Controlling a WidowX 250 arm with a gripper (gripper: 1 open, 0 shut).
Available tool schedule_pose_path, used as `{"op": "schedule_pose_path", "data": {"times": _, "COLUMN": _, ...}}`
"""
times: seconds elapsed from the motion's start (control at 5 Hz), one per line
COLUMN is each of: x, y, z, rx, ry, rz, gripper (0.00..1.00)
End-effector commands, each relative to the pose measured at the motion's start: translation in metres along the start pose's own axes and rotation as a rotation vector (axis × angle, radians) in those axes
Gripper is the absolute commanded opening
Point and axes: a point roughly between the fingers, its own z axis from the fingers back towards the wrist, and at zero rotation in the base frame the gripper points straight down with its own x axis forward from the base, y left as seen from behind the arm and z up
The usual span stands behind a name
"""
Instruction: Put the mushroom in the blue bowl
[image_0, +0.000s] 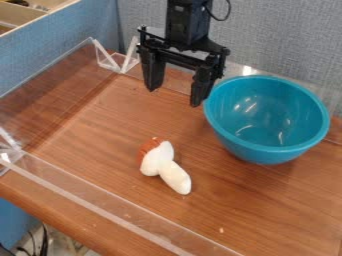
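Note:
A small cream-white mushroom (166, 167) with an orange tinge lies on its side on the wooden table, near the front middle. The large teal-blue bowl (266, 117) stands upright to its right, with nothing visible inside. My black gripper (178, 87) hangs pointing down behind the mushroom and just left of the bowl. Its fingers are spread open with nothing between them, and it is well above and behind the mushroom, not touching it.
Clear plastic walls (54, 80) run along the left side and front edge of the wooden table (94, 150). A blue partition stands behind, with a wooden shelf at the far left.

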Motion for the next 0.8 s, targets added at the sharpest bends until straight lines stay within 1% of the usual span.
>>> {"op": "schedule_pose_path", "data": {"times": 0.0, "x": -0.004, "y": -0.004, "z": -0.015, "rx": -0.016, "ry": 0.002, "rz": 0.066, "gripper": 1.0}}
{"op": "schedule_pose_path", "data": {"times": 0.2, "x": -0.006, "y": -0.01, "z": -0.042, "rx": -0.033, "ry": 0.015, "rz": 0.12, "gripper": 1.0}}
{"op": "schedule_pose_path", "data": {"times": 0.4, "x": -0.01, "y": -0.013, "z": -0.068, "rx": -0.052, "ry": 0.012, "rz": 0.234, "gripper": 1.0}}
{"op": "schedule_pose_path", "data": {"times": 0.6, "x": -0.009, "y": -0.015, "z": -0.09, "rx": -0.066, "ry": 0.009, "rz": 0.329, "gripper": 1.0}}
